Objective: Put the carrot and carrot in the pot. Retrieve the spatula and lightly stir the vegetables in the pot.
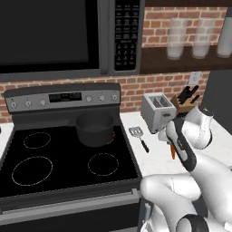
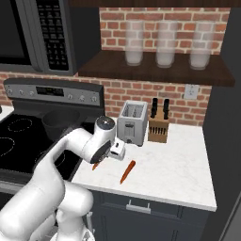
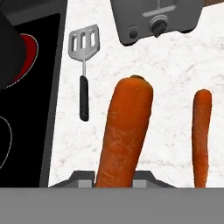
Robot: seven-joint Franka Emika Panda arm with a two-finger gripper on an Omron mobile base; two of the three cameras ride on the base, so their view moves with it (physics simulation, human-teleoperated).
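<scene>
A thick orange carrot (image 3: 124, 131) lies lengthwise between my fingertips, and my gripper (image 3: 113, 180) is shut on it just above the white counter (image 3: 175, 78). From the base views its tip (image 2: 95, 165) (image 1: 173, 152) pokes out below the gripper (image 2: 100, 160) (image 1: 172, 144). A second, thinner carrot (image 3: 201, 135) (image 2: 127, 172) lies on the counter to its right. The spatula (image 3: 83, 65) (image 1: 138, 135) lies flat beside the stove, slotted head toward the wall. On the stove's back right burner stands the dark pot (image 1: 94, 128) (image 2: 61, 123), with its inside dark.
A silver toaster (image 1: 156, 111) (image 2: 132, 123) stands against the brick wall, with a knife block (image 2: 158, 127) to its right. The black stove top (image 1: 54, 158) lies left of the counter. A microwave (image 1: 54, 36) hangs above the stove.
</scene>
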